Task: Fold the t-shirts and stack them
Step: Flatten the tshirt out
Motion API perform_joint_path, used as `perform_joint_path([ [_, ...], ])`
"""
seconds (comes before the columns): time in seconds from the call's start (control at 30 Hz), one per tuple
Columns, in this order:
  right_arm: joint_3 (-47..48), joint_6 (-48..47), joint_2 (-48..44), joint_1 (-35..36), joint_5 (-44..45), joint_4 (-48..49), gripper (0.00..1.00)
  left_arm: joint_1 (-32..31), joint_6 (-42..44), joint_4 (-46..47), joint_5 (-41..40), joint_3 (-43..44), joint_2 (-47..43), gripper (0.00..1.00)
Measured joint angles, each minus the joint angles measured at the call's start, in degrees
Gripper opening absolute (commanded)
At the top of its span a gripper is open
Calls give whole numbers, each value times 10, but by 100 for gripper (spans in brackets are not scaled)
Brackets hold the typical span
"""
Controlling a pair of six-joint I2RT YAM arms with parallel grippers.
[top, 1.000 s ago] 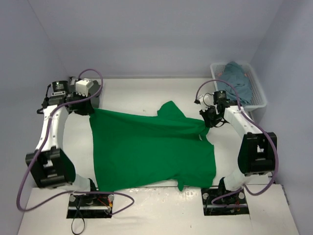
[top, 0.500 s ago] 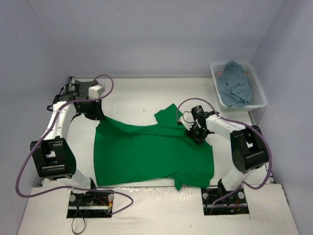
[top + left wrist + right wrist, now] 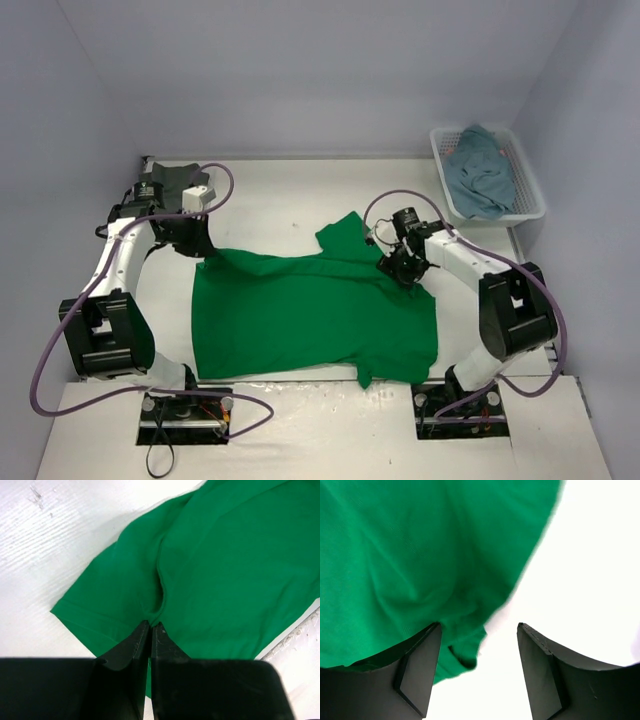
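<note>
No readable text, label, brand or number on anything visible.

White surface (image 3: 280, 185), matt and faintly scuffed. A green t-shirt (image 3: 310, 310) lies spread over its middle, mostly flat, creased along the far edge, with one sleeve pointing to the far side. A white mesh basket (image 3: 531, 193) stands to the far right of the t-shirt, well apart. Just nearer than the t-shirt sit a left base plate (image 3: 185, 412) and a right base plate (image 3: 462, 412).

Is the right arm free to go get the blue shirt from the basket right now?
Probably yes: the right hand is open, gripping nothing, and the blue shirt lies uncovered in the basket nearby, nothing standing between.
</note>
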Motion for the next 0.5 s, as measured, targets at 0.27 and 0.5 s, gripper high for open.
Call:
perform_joint_path([
  [0.27,73,15,-79,0,-19,-7,56,0,0,6,-2,-26,-6,0],
  [0.5,155,26,-36,-42,-112,-9,47,0,-3,18,-2,-28,-9,0],
])
